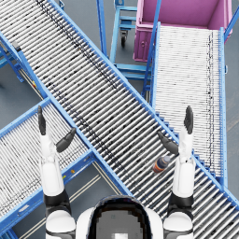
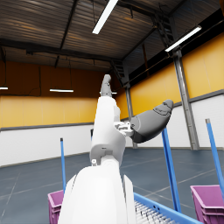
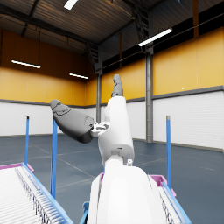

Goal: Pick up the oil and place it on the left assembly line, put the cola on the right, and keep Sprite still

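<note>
A small bottle with a brown-orange body and dark cap (image 1: 161,164) lies on its side on the middle roller conveyor (image 1: 107,112), just left of my right forearm; whether it is oil or cola is too small to tell. My right hand (image 1: 183,133) is raised above the conveyor, fingers spread, holding nothing; it shows the same way in the right wrist view (image 3: 94,116). My left hand (image 1: 51,133) is raised over the left conveyor (image 1: 23,154), fingers apart and empty, as the left wrist view (image 2: 131,116) also shows. No other bottle is in view.
The right conveyor (image 1: 186,88) runs up to a purple bin (image 1: 186,14). Blue rails edge every conveyor. Purple bins (image 2: 208,201) and blue posts (image 3: 54,157) stand on the grey warehouse floor beyond.
</note>
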Robot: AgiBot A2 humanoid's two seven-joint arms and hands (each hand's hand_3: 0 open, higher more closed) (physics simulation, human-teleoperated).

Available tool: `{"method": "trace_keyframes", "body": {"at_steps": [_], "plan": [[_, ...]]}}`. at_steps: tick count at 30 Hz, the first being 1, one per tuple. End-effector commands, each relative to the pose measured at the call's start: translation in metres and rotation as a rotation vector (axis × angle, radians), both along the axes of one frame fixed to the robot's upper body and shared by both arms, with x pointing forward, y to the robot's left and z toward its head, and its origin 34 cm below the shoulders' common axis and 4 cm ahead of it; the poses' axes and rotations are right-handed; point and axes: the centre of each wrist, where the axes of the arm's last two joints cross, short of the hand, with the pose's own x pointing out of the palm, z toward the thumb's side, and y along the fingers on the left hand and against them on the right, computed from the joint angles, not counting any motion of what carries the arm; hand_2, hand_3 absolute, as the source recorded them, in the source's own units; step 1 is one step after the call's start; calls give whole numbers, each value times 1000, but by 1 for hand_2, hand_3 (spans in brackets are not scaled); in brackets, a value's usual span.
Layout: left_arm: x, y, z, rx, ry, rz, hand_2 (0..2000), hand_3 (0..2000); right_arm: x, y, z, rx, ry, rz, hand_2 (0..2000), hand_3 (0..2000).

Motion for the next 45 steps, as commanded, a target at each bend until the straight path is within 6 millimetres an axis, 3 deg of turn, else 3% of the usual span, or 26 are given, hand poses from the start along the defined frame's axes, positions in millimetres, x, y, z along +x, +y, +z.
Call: {"method": "trace_keyframes", "body": {"at_steps": [1, 28, 34, 45], "plan": [[-1, 1, 4, 0, -14, 5, 0, 0, -1, 0, 3, 0, -13, -1, 0, 0], [-3, 1, -1, -13, -3, 6, 0, 0, -1, -7, -1, 35, -1, -27, 0, 0], [-3, 1, -8, -21, 20, 6, 0, 0, 3, -7, 5, 35, -18, -27, 0, 0], [-12, 2, -16, -38, 28, 17, 0, 0, -9, -6, -11, 54, 18, -32, 0, 0]]}}
